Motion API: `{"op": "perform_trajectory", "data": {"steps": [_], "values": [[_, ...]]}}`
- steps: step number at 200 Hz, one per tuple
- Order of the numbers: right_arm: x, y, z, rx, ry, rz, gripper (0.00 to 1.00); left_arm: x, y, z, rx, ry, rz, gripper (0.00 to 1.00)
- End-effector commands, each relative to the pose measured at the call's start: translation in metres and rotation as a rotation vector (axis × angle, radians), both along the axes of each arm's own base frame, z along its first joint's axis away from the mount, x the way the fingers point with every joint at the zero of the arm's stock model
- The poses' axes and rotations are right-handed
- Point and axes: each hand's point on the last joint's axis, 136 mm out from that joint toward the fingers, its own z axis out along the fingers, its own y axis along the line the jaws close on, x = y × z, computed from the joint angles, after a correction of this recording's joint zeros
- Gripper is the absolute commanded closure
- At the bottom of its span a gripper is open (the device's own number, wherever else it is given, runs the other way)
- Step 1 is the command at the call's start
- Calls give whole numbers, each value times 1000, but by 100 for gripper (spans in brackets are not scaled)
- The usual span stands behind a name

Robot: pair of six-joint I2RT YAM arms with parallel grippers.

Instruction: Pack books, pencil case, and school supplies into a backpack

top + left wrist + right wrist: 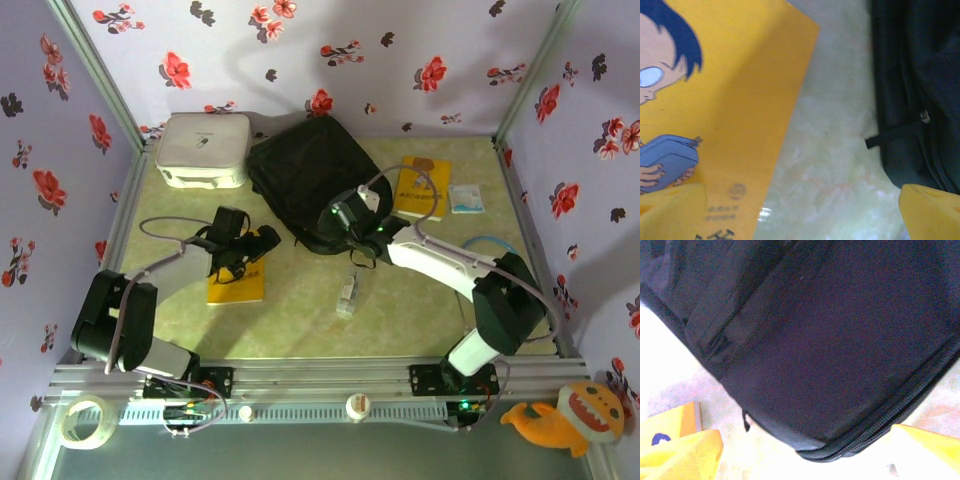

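Note:
The black backpack lies at the back middle of the table, its zip shut along the near edge. A yellow book with a cartoon figure lies flat left of it. My left gripper hovers open over the book's right edge and the bare table, with the backpack just to its right. My right gripper stands open at the backpack's near corner, nothing held. A second book lies right of the backpack. A small pale supply item lies mid-table. The pencil case is out of view.
A white rounded plastic box stands at the back left, beside the backpack. A small white-blue packet lies right of the second book. A blue cable loop rests near the right wall. Flowered walls close three sides.

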Motion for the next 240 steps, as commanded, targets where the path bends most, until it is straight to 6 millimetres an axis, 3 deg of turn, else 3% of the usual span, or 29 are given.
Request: {"op": "perform_trajectory", "data": {"steps": [1, 18, 49, 89, 117, 140, 180, 240], "values": [[0, 37, 11, 42, -14, 107, 14, -1, 10, 27, 16, -22, -78, 0], [-5, 61, 5, 42, 11, 175, 15, 1, 38, 37, 49, -46, -47, 0], [-18, 108, -12, 22, 57, 295, 20, -8, 92, 35, 100, -32, 38, 0], [-31, 157, -39, 1, 138, 435, 29, -25, 123, 17, 145, 21, 63, 0], [-36, 185, -52, 11, 189, 496, 33, -31, 124, 0, 152, 69, 35, 0], [-38, 195, -65, -11, 223, 514, 39, -30, 119, -8, 122, 98, 12, 2], [-43, 203, -85, -9, 286, 522, 54, -30, 110, -17, 116, 126, -23, 11], [-49, 204, -110, -29, 356, 536, 71, -32, 102, -29, 109, 171, -60, 14]]}}
